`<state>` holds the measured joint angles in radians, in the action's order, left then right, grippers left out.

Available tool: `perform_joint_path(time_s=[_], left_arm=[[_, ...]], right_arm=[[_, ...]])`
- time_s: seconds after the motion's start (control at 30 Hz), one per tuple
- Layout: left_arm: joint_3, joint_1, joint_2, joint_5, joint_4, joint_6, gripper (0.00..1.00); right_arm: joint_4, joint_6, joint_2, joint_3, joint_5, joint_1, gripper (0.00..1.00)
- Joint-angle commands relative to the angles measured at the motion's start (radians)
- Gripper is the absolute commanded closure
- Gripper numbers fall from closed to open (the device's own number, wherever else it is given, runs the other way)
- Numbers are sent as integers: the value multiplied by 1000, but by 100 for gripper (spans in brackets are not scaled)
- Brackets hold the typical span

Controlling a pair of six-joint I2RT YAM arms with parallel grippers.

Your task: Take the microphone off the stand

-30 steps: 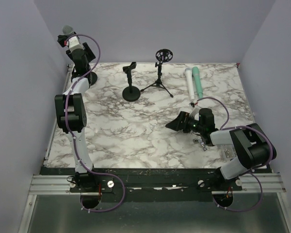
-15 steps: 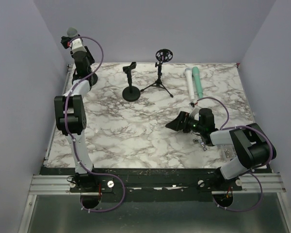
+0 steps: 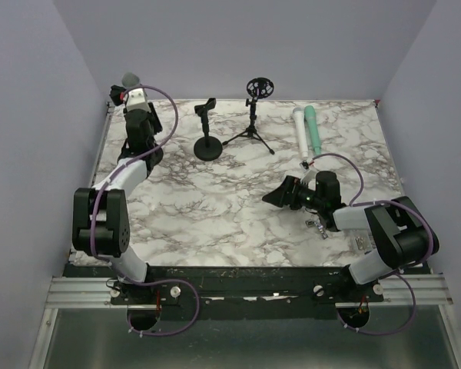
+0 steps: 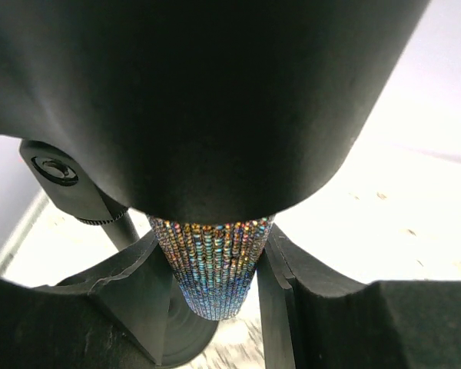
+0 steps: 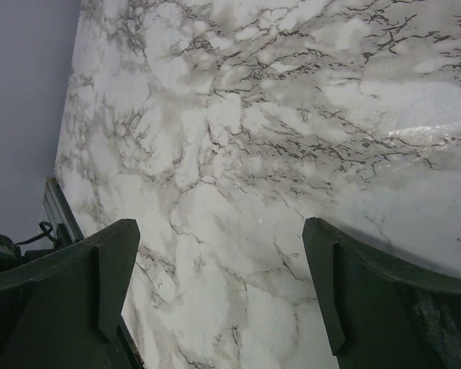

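One microphone (image 4: pixel 215 265), its tapered body covered in iridescent glitter and its head grey, sits pinched between the left gripper's (image 4: pixel 215 288) fingers (image 4: pixel 131 296), which close snugly on both sides of it. In the top view it is held in the air to the left of the round-base stand (image 3: pixel 208 146), over the tabletop's (image 3: pixel 215 207) far-left corner. A black clamp (image 4: pixel 60 171) with a screw knob shows just beside the microphone's lower end, with a black holder still around the body just above. A tripod stand (image 3: pixel 253 115) is just right of the round-base stand, and white (image 3: pixel 299 129) and teal (image 3: pixel 313 127) cylinders lie further right. Nearer and to the right of that stand, the right gripper (image 3: pixel 275 197) hangs low with fingers (image 5: pixel 111 284) spread wide, holding nothing.
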<state>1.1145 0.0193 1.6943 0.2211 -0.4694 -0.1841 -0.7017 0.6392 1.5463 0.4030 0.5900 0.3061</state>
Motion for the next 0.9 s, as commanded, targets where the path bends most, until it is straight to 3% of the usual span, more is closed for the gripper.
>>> perform_joint_path(time_s=[0.0, 0.23, 0.5, 0.87], left_arm=[[-145, 107, -194, 51, 17, -12, 100], [-348, 272, -454, 80, 110, -87, 100], [-411, 524, -642, 61, 259, -63, 100], [-375, 843, -682, 172, 386, -99, 100]], right_arm=[[-7, -6, -25, 0, 6, 2, 4], [34, -30, -67, -6, -14, 2, 4], [54, -45, -67, 3, -23, 1, 4], [90, -73, -107, -10, -65, 2, 4]])
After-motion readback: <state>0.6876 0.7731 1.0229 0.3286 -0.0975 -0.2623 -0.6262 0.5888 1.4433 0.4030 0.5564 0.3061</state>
